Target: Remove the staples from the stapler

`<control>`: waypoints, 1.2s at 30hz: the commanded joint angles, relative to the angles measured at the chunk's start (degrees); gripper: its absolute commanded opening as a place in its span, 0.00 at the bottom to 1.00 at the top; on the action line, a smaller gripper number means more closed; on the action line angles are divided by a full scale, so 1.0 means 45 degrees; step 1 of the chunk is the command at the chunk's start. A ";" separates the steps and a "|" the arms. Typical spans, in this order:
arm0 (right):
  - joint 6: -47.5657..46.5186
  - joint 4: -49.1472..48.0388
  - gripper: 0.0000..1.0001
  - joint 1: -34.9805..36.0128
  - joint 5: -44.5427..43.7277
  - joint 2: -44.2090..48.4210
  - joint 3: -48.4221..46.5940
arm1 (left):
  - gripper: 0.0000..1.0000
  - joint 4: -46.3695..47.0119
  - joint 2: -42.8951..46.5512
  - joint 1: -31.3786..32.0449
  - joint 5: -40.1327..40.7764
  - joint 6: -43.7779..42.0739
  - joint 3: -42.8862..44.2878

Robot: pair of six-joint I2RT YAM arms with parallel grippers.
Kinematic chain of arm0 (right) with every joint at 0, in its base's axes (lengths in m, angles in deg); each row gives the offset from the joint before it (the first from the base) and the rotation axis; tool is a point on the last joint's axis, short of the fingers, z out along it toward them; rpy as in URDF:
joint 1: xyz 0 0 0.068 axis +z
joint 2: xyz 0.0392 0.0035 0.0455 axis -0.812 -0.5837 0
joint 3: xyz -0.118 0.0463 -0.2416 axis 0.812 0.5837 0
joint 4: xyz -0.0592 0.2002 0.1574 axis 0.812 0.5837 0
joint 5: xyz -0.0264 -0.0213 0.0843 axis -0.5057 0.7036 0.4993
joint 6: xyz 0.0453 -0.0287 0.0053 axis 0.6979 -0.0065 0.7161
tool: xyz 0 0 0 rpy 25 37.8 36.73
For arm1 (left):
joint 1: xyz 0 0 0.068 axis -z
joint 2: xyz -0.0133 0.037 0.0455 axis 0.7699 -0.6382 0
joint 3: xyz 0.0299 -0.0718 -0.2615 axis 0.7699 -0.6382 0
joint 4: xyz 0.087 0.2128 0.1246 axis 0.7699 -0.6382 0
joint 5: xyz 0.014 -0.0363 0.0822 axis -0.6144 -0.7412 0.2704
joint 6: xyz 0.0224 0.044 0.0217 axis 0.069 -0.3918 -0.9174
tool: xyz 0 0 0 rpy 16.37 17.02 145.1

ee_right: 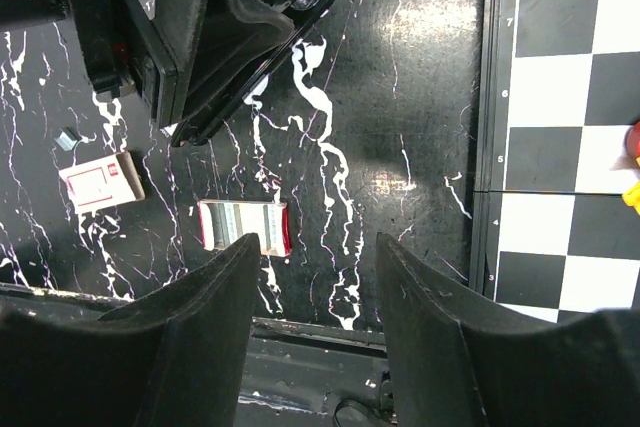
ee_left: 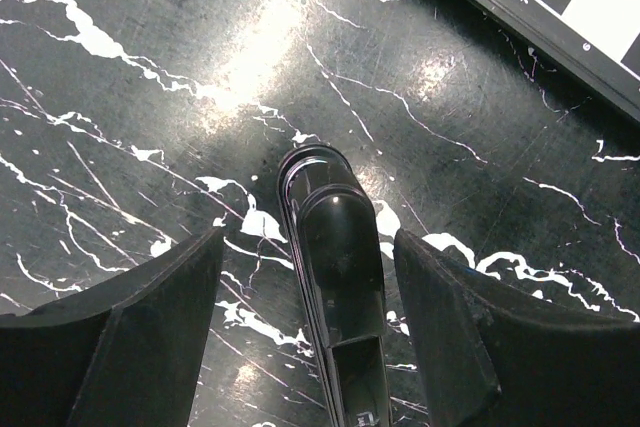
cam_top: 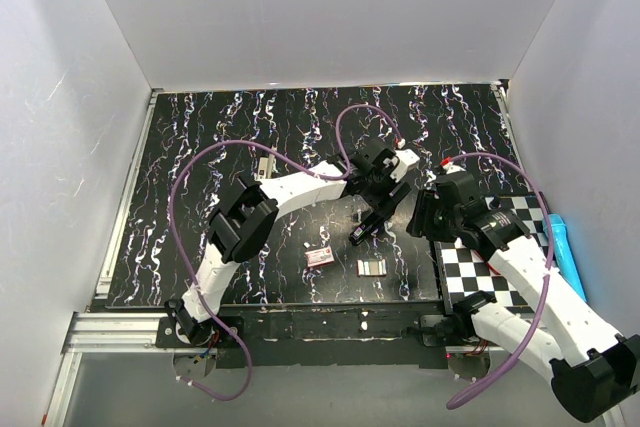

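The black stapler (cam_top: 364,226) lies on the marbled black mat near the middle. In the left wrist view the stapler (ee_left: 335,277) runs lengthwise between my left fingers, its rounded end pointing away. My left gripper (ee_left: 305,282) is open, with a gap on each side of the stapler; it also shows in the top view (cam_top: 373,202). My right gripper (ee_right: 315,282) is open and empty, hovering right of the stapler (ee_right: 215,97), and shows in the top view (cam_top: 427,215). No staples show in the stapler.
An open red-edged staple box (ee_right: 243,227) and a small red-and-white box (ee_right: 98,179) lie near the mat's front edge, also in the top view (cam_top: 372,267) (cam_top: 319,256). A checkerboard (cam_top: 490,257) lies at the right, a blue object (cam_top: 560,245) beyond it.
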 commanded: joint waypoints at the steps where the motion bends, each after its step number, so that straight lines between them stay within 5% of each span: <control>1: 0.0088 -0.0472 0.58 0.0035 0.0171 -0.0075 0.0149 | 0.68 -0.0091 -0.0105 0.0128 0.0114 -0.0277 0.0543; 25: 0.0069 -0.0609 0.57 0.0016 0.0366 -0.0231 0.0266 | 0.51 -0.0267 -0.0710 0.0245 0.0153 -0.0238 0.1031; 36: 0.0050 -0.0259 0.57 0.0035 0.0112 0.0237 0.0052 | 0.00 -0.0482 0.0108 0.0323 0.0524 -0.0413 0.0876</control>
